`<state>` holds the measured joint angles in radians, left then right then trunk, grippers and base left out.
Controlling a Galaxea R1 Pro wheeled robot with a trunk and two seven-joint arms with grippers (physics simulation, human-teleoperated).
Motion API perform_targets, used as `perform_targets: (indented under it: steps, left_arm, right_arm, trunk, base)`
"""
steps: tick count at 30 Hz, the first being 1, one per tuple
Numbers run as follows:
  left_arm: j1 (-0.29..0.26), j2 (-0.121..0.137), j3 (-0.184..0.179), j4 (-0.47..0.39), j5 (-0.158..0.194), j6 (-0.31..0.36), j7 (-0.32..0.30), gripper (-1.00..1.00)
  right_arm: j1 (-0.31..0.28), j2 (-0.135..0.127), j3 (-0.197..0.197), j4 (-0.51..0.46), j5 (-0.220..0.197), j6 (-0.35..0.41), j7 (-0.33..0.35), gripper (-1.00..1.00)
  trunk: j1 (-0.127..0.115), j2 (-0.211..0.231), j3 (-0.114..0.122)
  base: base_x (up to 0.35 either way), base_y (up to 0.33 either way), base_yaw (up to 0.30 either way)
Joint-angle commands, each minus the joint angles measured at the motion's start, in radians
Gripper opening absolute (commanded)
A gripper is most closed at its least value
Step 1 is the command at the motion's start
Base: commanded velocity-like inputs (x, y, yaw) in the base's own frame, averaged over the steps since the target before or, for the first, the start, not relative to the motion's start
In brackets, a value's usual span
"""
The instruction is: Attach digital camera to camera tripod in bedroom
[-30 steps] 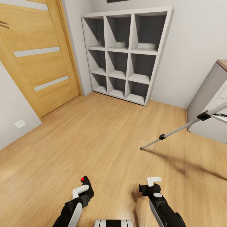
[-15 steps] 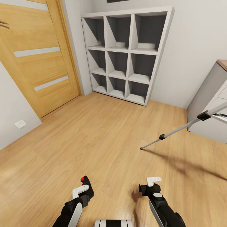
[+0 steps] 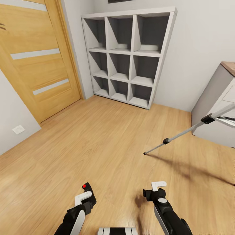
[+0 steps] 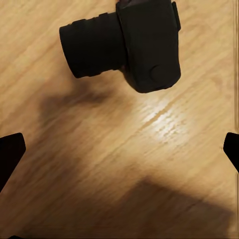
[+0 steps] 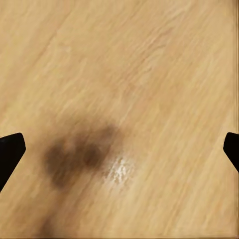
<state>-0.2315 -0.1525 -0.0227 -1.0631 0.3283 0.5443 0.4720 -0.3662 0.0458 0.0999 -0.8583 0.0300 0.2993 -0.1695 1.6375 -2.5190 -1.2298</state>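
- One wooden door [image 3: 36, 62] stands at the left of the head view: honey-toned, with three pale horizontal inlay strips. One white wall socket [image 3: 18, 129] sits low on the grey wall beside it.
- One white cube shelf [image 3: 129, 55] stands against the far wall, three columns by three rows, nine compartments counted, matte with grey interiors.
- Light wood plank floor [image 3: 98, 143] runs across the bedroom, glossy enough to throw highlights in both wrist views.
- One digital camera [image 3: 88, 193], black and chunky with a red button on top, sits at the left gripper [image 3: 85, 199], well apart from the tripod. The left wrist view shows it [image 4: 124, 47] with a cylindrical lens barrel and boxy body against the floor, detail the head view lacks. The two dark fingertips [image 4: 10, 154] sit at opposite edges of that picture, clear of the camera; from the head view the camera appears carried at the gripper, but the actual grip cannot be told.
- The right gripper [image 3: 156, 189], black with a white L-shaped piece, hangs over bare floor, nothing in it. Its wrist view shows the fingertips [image 5: 10, 152] spread wide apart above planks and a blurred shadow.
- One camera tripod [image 3: 189, 130] enters at the right: one thin silver leg with black joints slants down to the floor; a second runs off the edge.
- One grey chest of drawers [image 3: 215, 107], wood-topped, stands behind it.
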Motion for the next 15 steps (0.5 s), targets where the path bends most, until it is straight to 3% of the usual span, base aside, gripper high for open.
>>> perform_targets:
  steps: [1, 7, 15]
  left_arm:
    - [0.0, 0.0, -0.002, -0.002, 0.011, 0.002, 0.01, 1.0]
    - [0.0, 0.001, -0.002, -0.002, 0.011, 0.002, 0.01, 1.0]
    - [0.0, 0.001, -0.002, -0.002, 0.01, 0.002, 0.01, 1.0]
  right_arm:
    - [0.0, 0.0, 0.002, -0.001, 0.003, 0.008, -0.005, 1.0]
    - [0.0, 0.0, 0.001, -0.002, 0.004, 0.007, -0.007, 1.0]
    - [0.0, 0.0, 0.006, -0.002, 0.004, -0.001, -0.008, 1.0]
  trunk:
    - [0.0, 0.0, -0.001]
    - [0.0, 0.0, 0.0]
    - [0.0, 0.0, 0.0]
  base:
    - [0.0, 0.0, -0.211]
    - [0.0, 0.0, -0.218]
    - [0.0, 0.0, -0.067]
